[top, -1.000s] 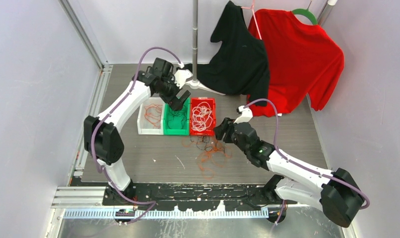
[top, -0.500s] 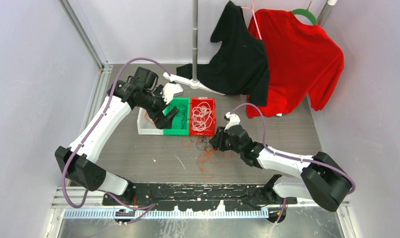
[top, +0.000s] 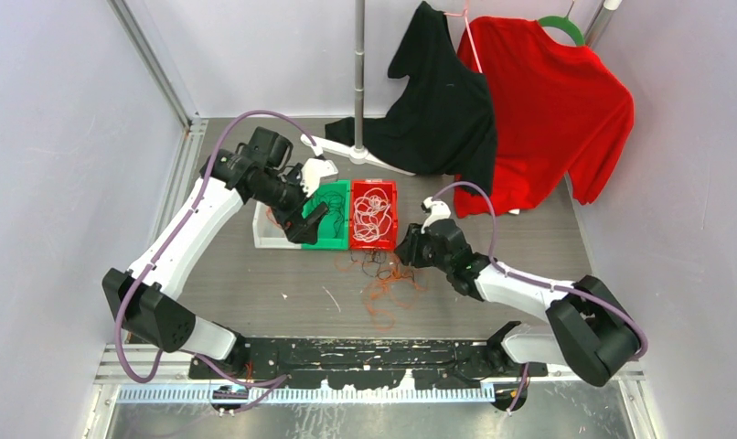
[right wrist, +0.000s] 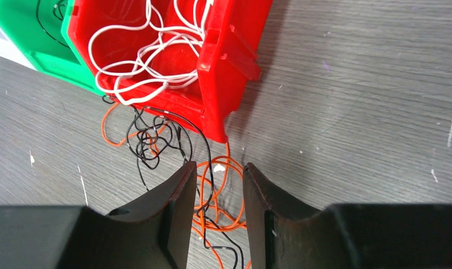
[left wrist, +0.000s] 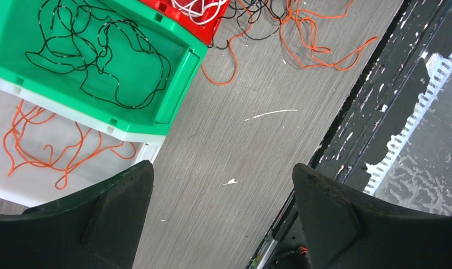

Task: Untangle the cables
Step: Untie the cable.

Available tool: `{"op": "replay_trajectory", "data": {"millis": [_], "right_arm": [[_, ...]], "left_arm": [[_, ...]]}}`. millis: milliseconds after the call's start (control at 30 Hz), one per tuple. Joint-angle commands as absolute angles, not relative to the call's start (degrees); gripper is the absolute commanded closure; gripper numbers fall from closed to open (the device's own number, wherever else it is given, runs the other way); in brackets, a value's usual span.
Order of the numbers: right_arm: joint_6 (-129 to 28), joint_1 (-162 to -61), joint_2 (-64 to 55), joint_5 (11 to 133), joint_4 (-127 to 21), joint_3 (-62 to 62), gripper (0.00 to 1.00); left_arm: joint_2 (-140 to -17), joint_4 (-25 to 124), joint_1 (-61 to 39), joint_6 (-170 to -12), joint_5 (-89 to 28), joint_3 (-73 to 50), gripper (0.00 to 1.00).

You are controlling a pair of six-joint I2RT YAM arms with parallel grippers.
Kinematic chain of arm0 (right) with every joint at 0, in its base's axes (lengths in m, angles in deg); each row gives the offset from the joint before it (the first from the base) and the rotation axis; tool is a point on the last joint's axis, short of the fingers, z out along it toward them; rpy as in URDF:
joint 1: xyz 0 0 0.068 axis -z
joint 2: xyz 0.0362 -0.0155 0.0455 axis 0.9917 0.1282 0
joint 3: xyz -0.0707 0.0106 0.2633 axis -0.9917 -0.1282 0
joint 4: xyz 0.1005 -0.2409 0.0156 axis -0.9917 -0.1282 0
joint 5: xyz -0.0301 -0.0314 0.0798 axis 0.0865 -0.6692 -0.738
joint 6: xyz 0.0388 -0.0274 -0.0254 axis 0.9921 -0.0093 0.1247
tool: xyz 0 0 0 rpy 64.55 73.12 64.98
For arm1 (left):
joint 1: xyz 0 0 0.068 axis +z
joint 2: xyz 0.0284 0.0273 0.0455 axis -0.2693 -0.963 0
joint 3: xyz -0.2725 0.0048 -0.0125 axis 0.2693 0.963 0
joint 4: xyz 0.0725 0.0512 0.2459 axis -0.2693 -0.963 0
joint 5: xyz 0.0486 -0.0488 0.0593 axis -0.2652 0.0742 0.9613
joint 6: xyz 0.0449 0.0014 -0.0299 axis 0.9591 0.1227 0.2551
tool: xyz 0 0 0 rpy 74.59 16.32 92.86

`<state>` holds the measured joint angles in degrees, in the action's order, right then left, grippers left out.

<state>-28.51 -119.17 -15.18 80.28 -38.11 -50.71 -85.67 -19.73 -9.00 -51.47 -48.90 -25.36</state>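
Observation:
A loose tangle of orange and black cables (top: 383, 277) lies on the table in front of the red bin (top: 389, 203). My right gripper (top: 405, 249) hangs low over the tangle's right side. Its jaws (right wrist: 218, 166) are narrowly open, with orange and black strands (right wrist: 215, 193) on the table between them, not pinched. White cables (right wrist: 151, 50) fill the red bin. My left gripper (top: 312, 219) hovers at the green bin's front, open wide and empty (left wrist: 221, 168). Black cables (left wrist: 95, 56) lie in the green bin (left wrist: 173, 84), orange ones (left wrist: 50, 151) in the white bin (left wrist: 22, 185).
A black shirt (top: 443, 101) and a red shirt (top: 552, 110) hang from a rack at the back, beside a metal pole (top: 359, 64). A white scrap (left wrist: 271, 114) lies on the table. The black base rail (top: 365, 357) runs along the near edge.
My left arm moved from over the bins a little toward the front of the green bin. My right gripper pushed in toward the tangle and narrowed its jaws.

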Motion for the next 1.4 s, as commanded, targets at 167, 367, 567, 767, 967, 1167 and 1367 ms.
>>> {"op": "replay_trajectory", "data": {"millis": [167,367,567,767,967,1167,1367], "right_arm": [[-29.69,-118.27,-11.13,66.47,-31.91,-47.51,0.71],[-29.84,-118.03,-15.25,66.51,-29.46,-49.28,0.98],[-28.04,-118.01,-21.40,61.63,-29.25,-48.60,0.99],[-22.15,-119.16,-23.94,52.08,-25.40,-47.76,0.99],[-20.48,-125.31,-22.70,48.88,-25.33,-43.41,0.99],[-19.76,-130.69,-19.28,49.31,-22.79,-39.69,0.99],[-19.16,-131.88,-18.13,48.71,-21.04,-39.30,0.99]], "left_arm": [[-83.60,-20.28,-8.63,-51.38,-52.48,-27.57,0.07],[-82.60,-20.97,-8.63,-51.27,-52.79,-27.57,0.08],[-81.43,-23.74,-8.68,-50.63,-57.38,-27.35,0.10],[-77.91,-23.37,-8.95,-48.17,-65.51,-24.38,0.09],[-76.72,-19.83,-15.58,-40.59,-64.08,-21.95,0.09],[-80.94,-18.49,-20.22,-37.45,-60.52,-21.78,0.24],[-80.79,-18.83,-20.80,-34.38,-59.56,-20.96,0.42]]}}
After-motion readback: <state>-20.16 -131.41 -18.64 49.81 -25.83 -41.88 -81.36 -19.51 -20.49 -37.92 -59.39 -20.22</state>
